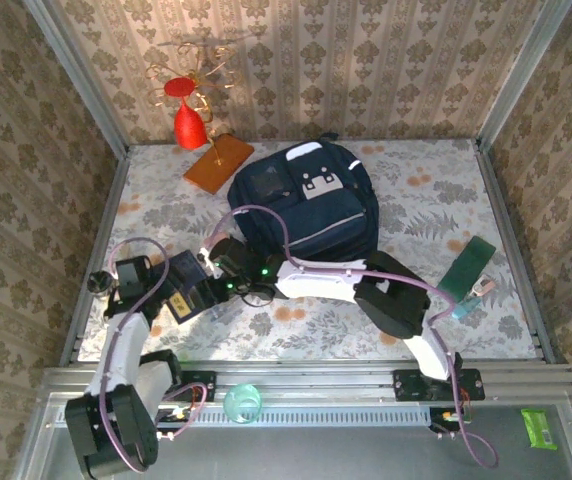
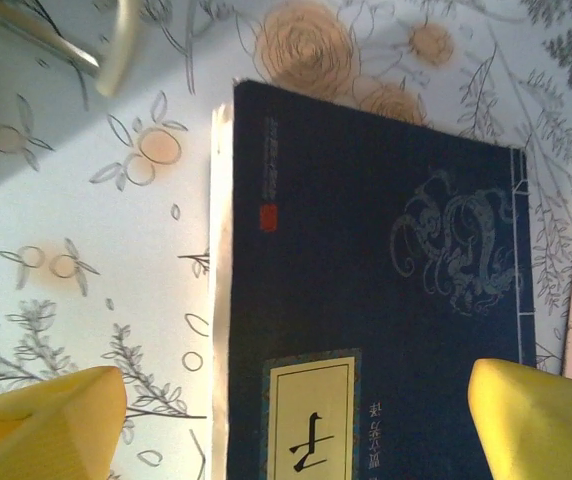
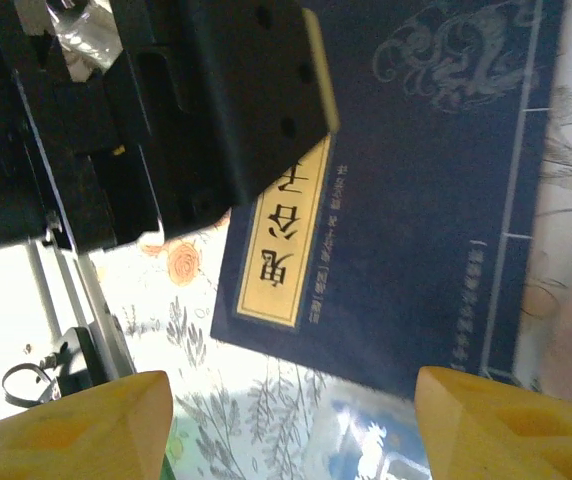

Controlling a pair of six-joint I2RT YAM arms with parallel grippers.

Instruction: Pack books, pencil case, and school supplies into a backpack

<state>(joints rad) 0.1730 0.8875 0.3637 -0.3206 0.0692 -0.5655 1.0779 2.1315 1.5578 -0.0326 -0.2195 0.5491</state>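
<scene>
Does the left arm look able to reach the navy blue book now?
Probably yes: the left gripper hangs open directly over the navy blue book, whose cover lies flat and uncovered.

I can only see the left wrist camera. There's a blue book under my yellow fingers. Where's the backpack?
Observer: In the top view, the backpack lies flat in the middle of the table.
Operator: Where's my other arm?
Observer: Right beside you. The right tool hangs open over the same navy book.
Operator: Are there more books?
Observer: Yes. A dark green book lies near the table's right edge, to the right of the backpack.
</scene>
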